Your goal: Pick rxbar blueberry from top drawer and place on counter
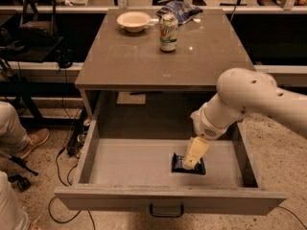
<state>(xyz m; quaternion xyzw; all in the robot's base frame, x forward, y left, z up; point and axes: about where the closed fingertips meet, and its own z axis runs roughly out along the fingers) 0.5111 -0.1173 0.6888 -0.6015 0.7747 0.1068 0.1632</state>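
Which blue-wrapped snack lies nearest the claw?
The small flat navy-blue snack bar on the grey drawer floor, right by the cream claw; the crinkly blue-and-white chip bag sits far back on the grey-brown counter.

Gripper [188, 165] over rxbar blueberry [200, 168] in drawer [127, 166]
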